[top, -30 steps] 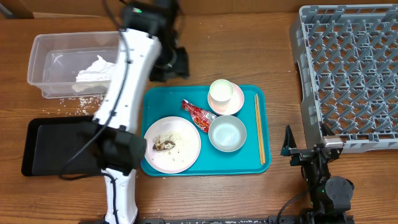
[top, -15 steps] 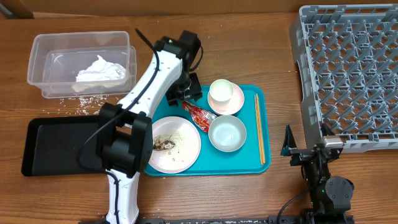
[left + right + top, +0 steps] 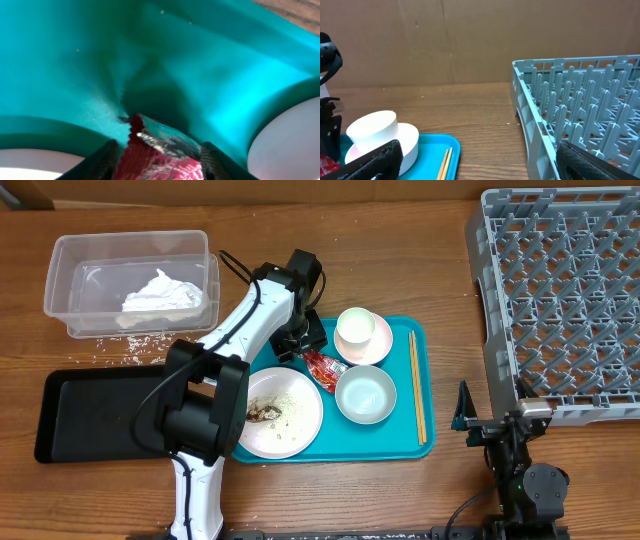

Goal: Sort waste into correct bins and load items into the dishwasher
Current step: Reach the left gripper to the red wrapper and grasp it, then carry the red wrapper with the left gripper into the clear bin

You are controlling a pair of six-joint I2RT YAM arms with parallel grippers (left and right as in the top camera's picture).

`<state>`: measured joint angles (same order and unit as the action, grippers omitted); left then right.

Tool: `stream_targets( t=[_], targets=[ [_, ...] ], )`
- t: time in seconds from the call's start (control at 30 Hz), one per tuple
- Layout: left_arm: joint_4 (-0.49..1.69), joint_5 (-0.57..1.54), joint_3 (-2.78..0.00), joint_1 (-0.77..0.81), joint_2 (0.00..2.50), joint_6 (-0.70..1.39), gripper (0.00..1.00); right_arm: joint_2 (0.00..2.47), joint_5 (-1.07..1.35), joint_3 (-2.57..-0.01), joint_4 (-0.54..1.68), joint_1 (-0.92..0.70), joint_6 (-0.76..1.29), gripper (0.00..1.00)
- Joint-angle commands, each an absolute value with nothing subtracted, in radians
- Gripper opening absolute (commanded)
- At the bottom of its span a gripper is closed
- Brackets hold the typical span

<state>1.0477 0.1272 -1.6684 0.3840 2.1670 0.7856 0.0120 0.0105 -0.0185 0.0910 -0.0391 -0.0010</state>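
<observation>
The small red shiny wrapper [image 3: 325, 368] lies on the teal tray [image 3: 400, 442] between the plate [image 3: 295, 425] and a white cup [image 3: 357, 330]. My left gripper [image 3: 303, 340] is down at its upper end. In the left wrist view the open fingers [image 3: 157, 162] stand either side of the wrapper [image 3: 160, 150]. The plate holds brownish scraps [image 3: 265, 413] and rice. A white bowl [image 3: 365, 394] and the chopsticks [image 3: 416, 385] are on the tray. The tissue [image 3: 158, 290] lies in the clear tub [image 3: 60, 280]. My right gripper [image 3: 480, 167] is open and empty by the dish rack [image 3: 560, 300].
The black tray [image 3: 90, 415] lies at the front left, partly under the left arm. Loose rice grains [image 3: 130, 345] lie on the wood below the tub. The right wrist view shows the cup [image 3: 372, 131], chopsticks [image 3: 445, 162] and rack wall [image 3: 530, 100].
My left arm came down onto the teal tray at the red wrapper. The right arm has not moved.
</observation>
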Motion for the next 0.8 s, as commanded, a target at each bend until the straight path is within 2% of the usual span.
stream_targets(
  t=[0.0,0.07,0.1,0.2,0.47,0.77],
  targets=[
    [1.031,0.120,-1.658,0.381,2.160,0.801,0.47,0.003,0.001,-0.008,0.084,-0.035,-0.007,1.00],
    [1.023,0.105,-1.658,0.381,2.160,0.801,0.43,0.003,0.001,-0.008,0.084,-0.035,-0.007,1.00],
    [1.021,0.097,-1.658,0.381,2.160,0.801,0.36,0.003,0.001,-0.008,0.084,-0.035,-0.007,1.00],
    [1.021,0.099,-1.658,0.379,2.160,0.799,0.04,0.003,0.001,-0.008,0.084,-0.035,-0.007,1.00],
    [1.172,0.129,-1.825,0.286,2.143,0.754,0.04,0.003,0.001,-0.008,0.084,-0.035,-0.007,1.00],
    [1.328,0.067,-2.283,0.119,2.124,0.635,0.04,0.003,0.001,-0.008,0.084,-0.035,-0.007,1.00]
  ],
)
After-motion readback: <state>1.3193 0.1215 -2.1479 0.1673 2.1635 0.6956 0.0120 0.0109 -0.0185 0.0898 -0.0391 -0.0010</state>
